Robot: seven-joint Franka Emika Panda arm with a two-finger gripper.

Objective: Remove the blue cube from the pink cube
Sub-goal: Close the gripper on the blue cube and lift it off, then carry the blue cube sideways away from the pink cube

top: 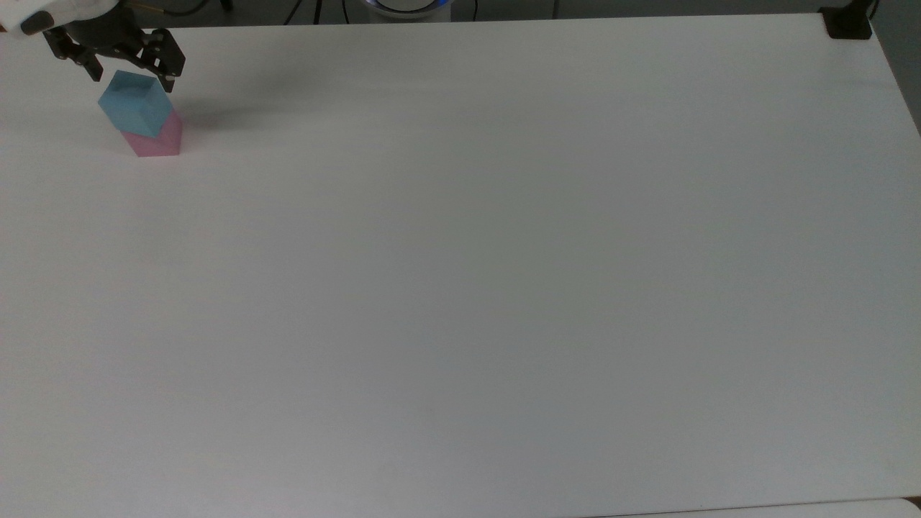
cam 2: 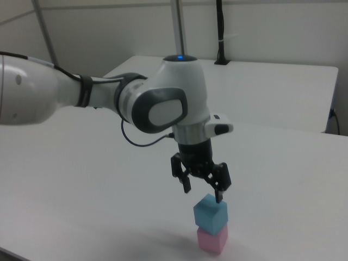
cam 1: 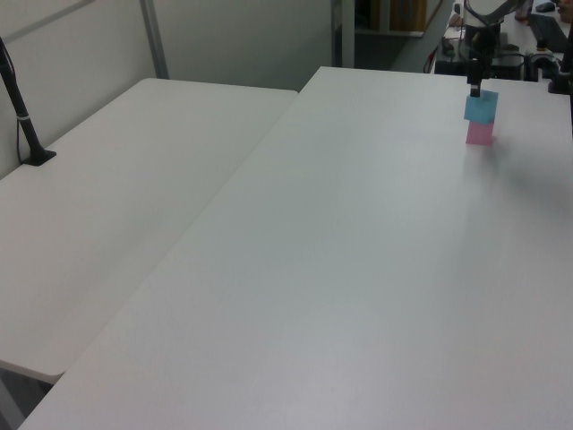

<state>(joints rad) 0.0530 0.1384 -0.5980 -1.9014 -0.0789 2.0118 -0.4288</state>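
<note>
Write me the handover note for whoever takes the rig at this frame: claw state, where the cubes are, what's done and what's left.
Claw: open, empty, poised just above the stack, fingers spread to either side of the top cube.
Small light sky-blue matte cube: sits on the small pale pink matte cube, turned a little relative to it, not yet gripped.
Stack stands near the far left corner of the white table in the top view.
Done: approach above the stack.
Left: lower around the blue cube, close, lift it off and set it on the table. The pink cube should stay put.
</note>
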